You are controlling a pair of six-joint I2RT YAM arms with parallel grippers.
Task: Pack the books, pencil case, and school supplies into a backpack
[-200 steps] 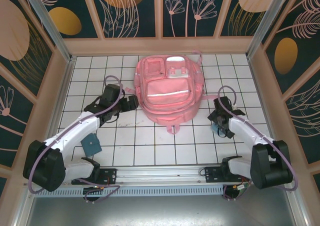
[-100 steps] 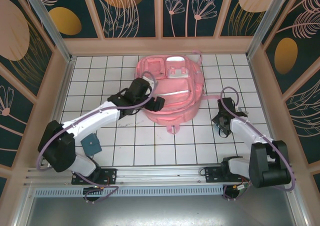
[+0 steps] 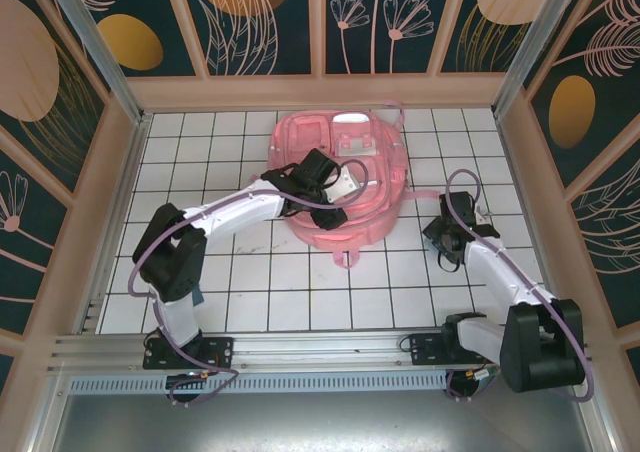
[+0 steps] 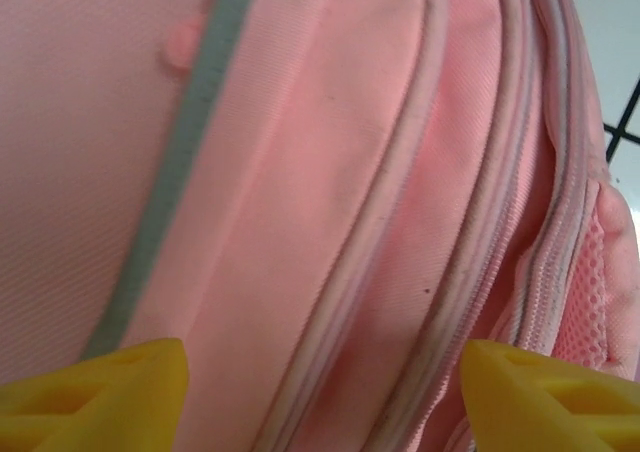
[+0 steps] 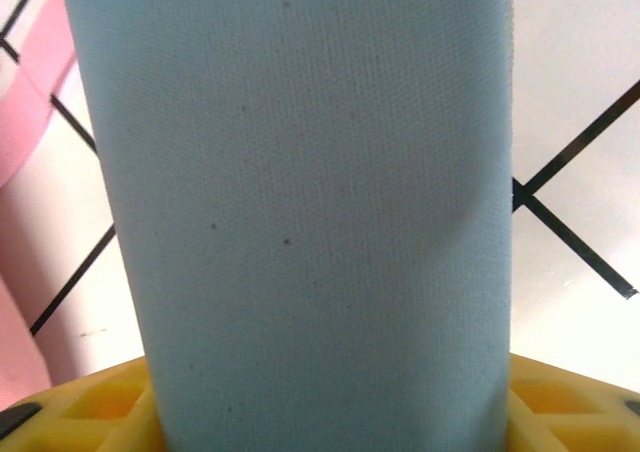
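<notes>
The pink backpack (image 3: 372,177) lies flat on the white tiled table, at the back centre. My left arm reaches across it, and my left gripper (image 3: 335,187) hovers over its front pocket. In the left wrist view the yellow fingertips (image 4: 110,382) stand wide apart, open, with the backpack's (image 4: 300,172) seams and zip between them. My right gripper (image 3: 446,246) is on the table right of the backpack. In the right wrist view my right gripper (image 5: 325,417) is shut on the pale blue pencil case (image 5: 300,172), which fills the gap between its fingers. The books are out of view.
A pink loop (image 3: 346,258) sticks out from the backpack's near edge. A pink strap (image 3: 425,192) trails toward the right gripper. A small teal thing (image 3: 197,294) peeks from behind the left arm. Wooden walls enclose the table; a metal rail (image 3: 320,347) runs along the front.
My left arm has swung right, from the table left of the backpack onto its front, and its jaws have narrowed a little. My right gripper has closed on the pencil case.
</notes>
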